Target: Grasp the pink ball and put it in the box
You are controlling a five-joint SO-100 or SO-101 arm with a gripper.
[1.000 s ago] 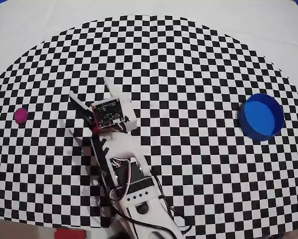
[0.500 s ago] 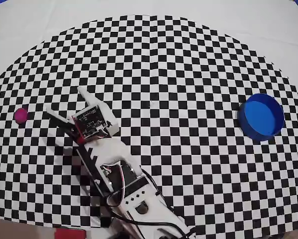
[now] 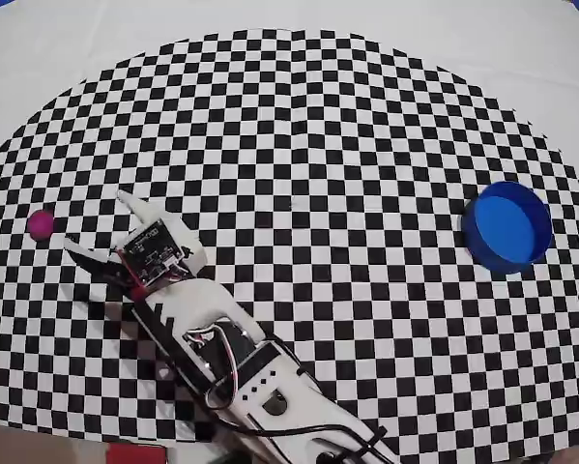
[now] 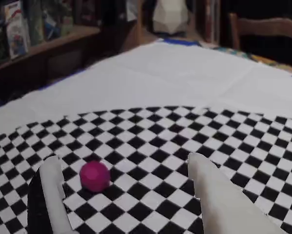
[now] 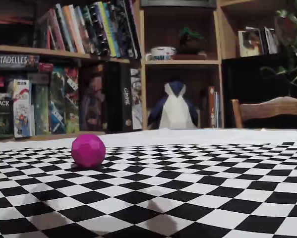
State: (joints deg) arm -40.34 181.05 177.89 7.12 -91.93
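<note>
— What is the gripper doing?

— It is hanging over the checkered mat with its fingers spread wide, gripping nothing.

— And the pink ball?

— It is sitting just beyond the fingertips, at nine o'clock in the overhead view, with bare mat between them.

— The box?

— It is standing far off at three o'clock (upright). Behind the table, bookshelves and a penguin figure are showing.
</note>
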